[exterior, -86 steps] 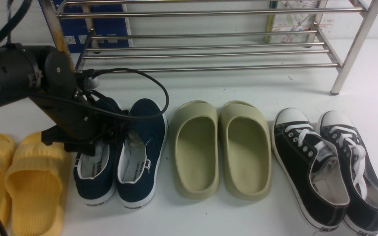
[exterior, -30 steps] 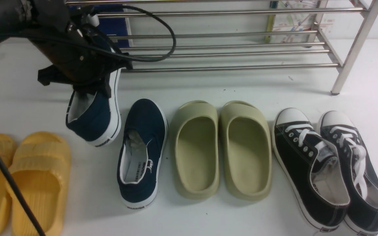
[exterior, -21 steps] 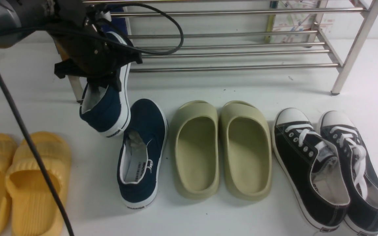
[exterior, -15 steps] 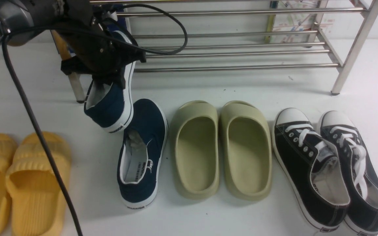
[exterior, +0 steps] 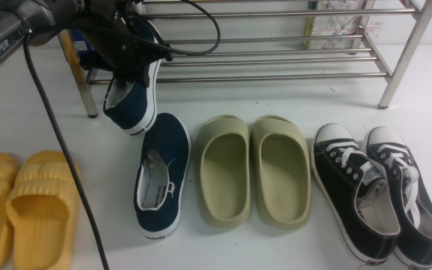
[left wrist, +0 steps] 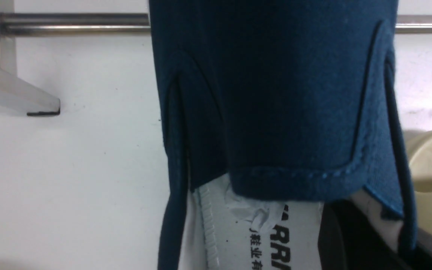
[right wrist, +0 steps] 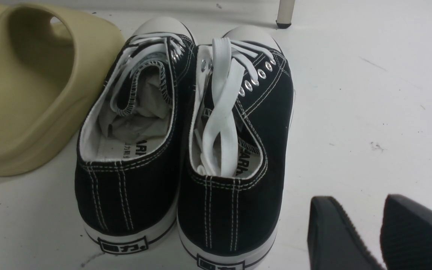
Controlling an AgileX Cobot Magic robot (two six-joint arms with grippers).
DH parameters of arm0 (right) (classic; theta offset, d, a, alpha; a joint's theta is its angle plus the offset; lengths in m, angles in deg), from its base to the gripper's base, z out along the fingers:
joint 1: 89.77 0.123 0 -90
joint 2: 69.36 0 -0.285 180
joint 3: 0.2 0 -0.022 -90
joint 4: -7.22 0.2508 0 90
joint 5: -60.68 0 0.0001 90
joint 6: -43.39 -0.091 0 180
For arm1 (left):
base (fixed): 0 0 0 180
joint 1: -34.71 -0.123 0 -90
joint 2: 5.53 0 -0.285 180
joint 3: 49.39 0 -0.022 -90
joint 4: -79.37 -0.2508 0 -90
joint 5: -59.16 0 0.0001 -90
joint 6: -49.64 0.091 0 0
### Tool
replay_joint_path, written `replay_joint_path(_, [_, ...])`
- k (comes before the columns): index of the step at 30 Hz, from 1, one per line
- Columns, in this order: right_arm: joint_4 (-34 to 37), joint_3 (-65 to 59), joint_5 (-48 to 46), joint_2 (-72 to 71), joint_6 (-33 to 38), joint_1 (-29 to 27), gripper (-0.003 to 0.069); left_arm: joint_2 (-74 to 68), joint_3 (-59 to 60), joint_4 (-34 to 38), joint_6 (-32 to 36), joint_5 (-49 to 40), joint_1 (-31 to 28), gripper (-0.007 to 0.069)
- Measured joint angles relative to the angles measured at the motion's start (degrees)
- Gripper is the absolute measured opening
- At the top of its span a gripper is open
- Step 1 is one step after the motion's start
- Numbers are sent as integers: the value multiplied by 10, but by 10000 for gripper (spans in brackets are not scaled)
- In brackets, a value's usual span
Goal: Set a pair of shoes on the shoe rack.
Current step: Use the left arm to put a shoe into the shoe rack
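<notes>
One navy shoe (exterior: 133,105) hangs in the air, pinched at its collar by the closed left end effector (exterior: 128,73). It is tilted, heel low and toe high, and it is clear of the worktop (exterior: 257,247). The left wrist view shows its blue upper and white lining close up, with one black finger (left wrist: 336,240) inside the opening. Its toe overlaps the lower bars at the left end of the rack (exterior: 406,56); I cannot tell whether it touches them or only hangs in front.

The other shoe (exterior: 161,176) lies flat on the worktop at about 5 o'clock from the held one, toe toward the rack, with the lifted heel just above its toe. The rack stands at 12 o'clock across the back.

At 3 o'clock from the other shoe, just beside it, are the olive slippers (exterior: 223,176), and further the same way are the black sneakers (exterior: 336,176). The yellow slippers (exterior: 39,210) lie at 8 o'clock, near the edge of the front view.

The right end effector (right wrist: 366,210) hovers behind the sneakers' heels with its jaws apart, gripping nothing.
</notes>
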Motion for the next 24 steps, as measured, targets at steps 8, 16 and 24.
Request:
replay_joint_path(8, [0,0,0,0,0,0,239,-14,-37,-37,1,18,0,-2])
replay_joint_path(16, [0,0,0,0,0,0,239,-34,-42,-55,36,76,0,-2])
replay_joint_path(24, [0,0,0,0,0,0,239,-71,-43,-56,42,126,0,-2])
